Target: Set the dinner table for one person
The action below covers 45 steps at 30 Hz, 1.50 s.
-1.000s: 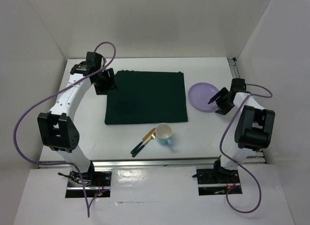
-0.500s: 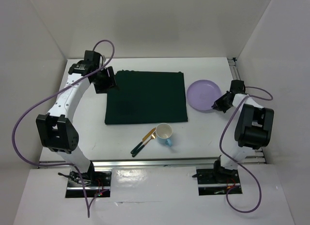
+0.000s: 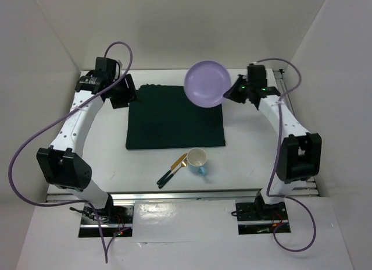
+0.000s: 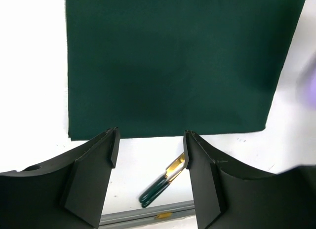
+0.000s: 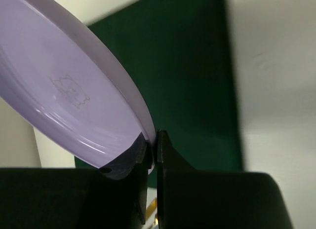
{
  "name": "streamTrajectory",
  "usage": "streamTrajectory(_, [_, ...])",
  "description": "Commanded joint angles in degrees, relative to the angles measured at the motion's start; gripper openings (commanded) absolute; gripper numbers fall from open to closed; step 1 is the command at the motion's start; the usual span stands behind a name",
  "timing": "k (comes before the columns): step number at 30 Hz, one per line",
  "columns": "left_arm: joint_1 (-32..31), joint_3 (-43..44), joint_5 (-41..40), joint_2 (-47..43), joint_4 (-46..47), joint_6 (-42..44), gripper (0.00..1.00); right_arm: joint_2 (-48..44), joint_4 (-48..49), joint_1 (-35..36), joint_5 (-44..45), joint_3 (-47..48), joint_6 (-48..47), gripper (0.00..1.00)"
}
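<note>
Dinner table [image 3: 104, 159] spread white beneath both arms, dark green placemat [image 3: 168, 124] set mid-width on it, closer to the far edge than to the near rail. Up in the air over the placemat's far right corner: lilac plate [image 3: 207, 84], tilted, touching neither cloth nor tabletop. Pinched at its right rim by the right gripper [image 3: 231, 93], jaws almost together with only the thin rim between them, plain to see on the right wrist view. Left gripper [image 3: 124, 95] hovering at the placemat's far left corner, jaws apart, holding nothing. Toward the table's near edge, just off the placemat's near side: cup [image 3: 196, 159] and cutlery [image 3: 171, 170], side by side, untouched.

Now the key bit: middle of the placemat lying left of the right gripper, back toward the near edge, and lower. Probably a matter of swinging left and toward the bases, levelling the plate, then easing down. Right arm's job, clearly, with the plate in its grip. Likely risk: thin rim hold, tilted plate, possible slip.
</note>
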Motion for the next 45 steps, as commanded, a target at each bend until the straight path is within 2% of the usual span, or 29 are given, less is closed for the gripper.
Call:
streamTrajectory(1, [-0.1,0.9,-4.5,-4.8,-1.2,-3.8,0.71,6.9,-2.0,8.0,-5.2,4.1,-0.9,0.00])
streamTrajectory(6, [-0.1,-0.4,-9.0,-8.1,-1.8,-6.4,0.70,14.9,-2.0,14.8,-6.5,9.3,0.7,0.00])
streamTrajectory(10, [-0.1,-1.8,-7.6,-8.8,-1.0,-6.4,0.70,21.6,-0.4,17.9,-6.5,11.3,3.4,0.00])
streamTrajectory(13, [-0.1,-1.8,-6.5,-8.1,-1.0,-5.9,0.70,24.7,0.2,18.5,-7.5,11.8,5.0,0.00])
streamTrajectory(21, [-0.1,-4.1,-5.4,-8.1,-1.0,-5.4,0.70,29.8,-0.4,18.5,-3.3,14.8,7.5,0.00])
streamTrajectory(22, [-0.1,-4.1,-5.4,-8.1,-1.0,-5.4,0.70,29.9,-1.2,19.0,-3.3,15.5,7.5,0.10])
streamTrajectory(25, [-0.1,-4.1,-5.4,-8.1,-1.0,-4.9,0.70,30.5,-1.7,19.0,-1.5,16.1,8.0,0.27])
streamTrajectory(26, [-0.1,-4.1,-5.4,-8.1,-1.0,-4.9,0.70,30.5,-2.3,19.0,-0.9,16.1,8.5,0.47])
streamTrajectory(28, [-0.1,-4.1,-4.9,-8.1,-1.0,-4.3,0.70,29.9,-3.0,19.0,-0.4,16.6,8.5,0.61])
streamTrajectory(31, [-0.1,-4.1,-4.9,-8.1,-1.0,-4.3,0.70,27.1,-6.3,19.0,1.1,18.1,6.7,0.67])
streamTrajectory(33, [-0.1,-4.1,-4.9,-8.1,-1.0,-4.3,0.70,24.2,-8.1,19.0,3.2,18.7,5.5,0.67])
streamTrajectory(36, [-0.1,-4.1,-4.9,-8.1,-1.0,-3.8,0.70,14.7,-8.1,19.0,7.3,13.7,2.5,0.67])
streamTrajectory(37, [-0.1,-4.1,-4.9,-8.1,-1.0,-3.8,0.70,9.7,-8.7,18.4,8.0,10.9,1.5,0.70])
streamTrajectory(42, [-0.1,-3.0,-5.4,-8.1,-1.0,-3.3,0.70,-2.5,-14.4,19.7,10.2,2.6,-4.4,0.82])
streamTrajectory(45, [-0.1,-3.0,-4.8,-8.1,-1.0,-3.3,0.70,-8.9,-18.4,22.9,9.6,-3.8,-4.5,0.85])
